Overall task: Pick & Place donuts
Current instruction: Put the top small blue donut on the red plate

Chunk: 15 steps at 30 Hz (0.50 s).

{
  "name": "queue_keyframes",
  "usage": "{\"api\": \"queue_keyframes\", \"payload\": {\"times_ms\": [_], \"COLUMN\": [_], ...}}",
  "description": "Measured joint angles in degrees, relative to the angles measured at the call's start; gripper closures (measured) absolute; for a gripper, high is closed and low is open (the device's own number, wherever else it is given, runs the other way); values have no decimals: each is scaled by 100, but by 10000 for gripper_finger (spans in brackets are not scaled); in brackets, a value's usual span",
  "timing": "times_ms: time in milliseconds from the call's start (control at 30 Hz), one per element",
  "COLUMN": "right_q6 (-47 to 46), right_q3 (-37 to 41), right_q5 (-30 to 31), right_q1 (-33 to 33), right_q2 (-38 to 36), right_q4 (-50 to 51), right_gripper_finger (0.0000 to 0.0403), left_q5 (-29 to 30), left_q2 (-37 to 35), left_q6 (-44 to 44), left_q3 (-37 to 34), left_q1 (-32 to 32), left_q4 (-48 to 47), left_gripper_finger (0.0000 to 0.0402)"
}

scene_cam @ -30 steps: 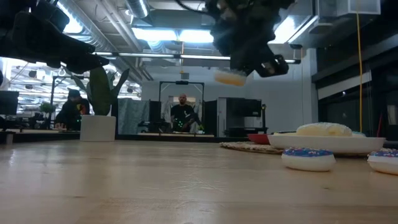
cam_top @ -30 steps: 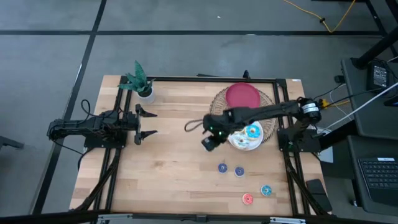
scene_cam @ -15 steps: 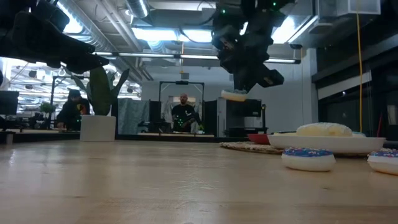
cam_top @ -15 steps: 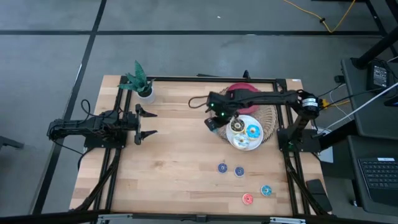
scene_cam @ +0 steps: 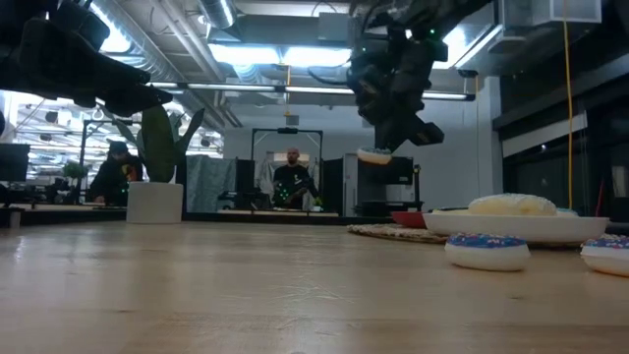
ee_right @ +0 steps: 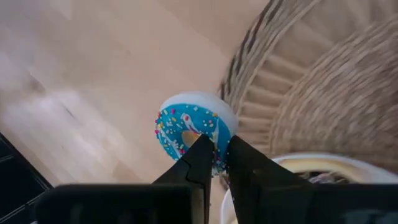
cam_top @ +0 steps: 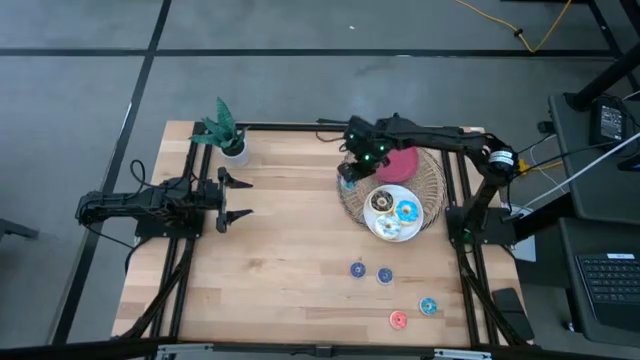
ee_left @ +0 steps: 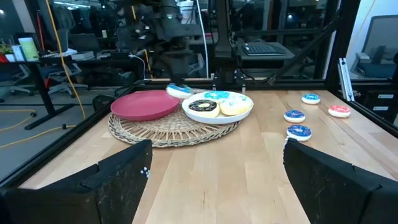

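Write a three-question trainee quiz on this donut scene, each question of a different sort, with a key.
1. True or false: the right end effector is shut on a blue-iced donut.
2. How many small donuts lie on the bare table in the high view? A) two B) four C) six
3. Fill in: the white plate and the red plate both rest on a woven ____.

Key: 1 true; 2 B; 3 mat. The left end effector waits open, away from the donuts.
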State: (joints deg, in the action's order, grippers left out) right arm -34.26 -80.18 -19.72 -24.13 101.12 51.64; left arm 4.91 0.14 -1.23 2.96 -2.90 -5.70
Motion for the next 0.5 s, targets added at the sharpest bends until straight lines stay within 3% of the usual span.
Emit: {"api": "queue_keyframes", "payload": {"times_ms": [500], "right_q6": [880], "right_q3": [0], "right_q5": [-5], "right_q1": [-1296], "right_q2": [-2], "right_q4": [103], "right_gripper_finger": [359], "left_q5": [0], "left_q2": [0], "left_q6": [0], "left_q3": [0], "left_q1": [0], "left_q4": [0], "left_gripper_finger": [49]}}
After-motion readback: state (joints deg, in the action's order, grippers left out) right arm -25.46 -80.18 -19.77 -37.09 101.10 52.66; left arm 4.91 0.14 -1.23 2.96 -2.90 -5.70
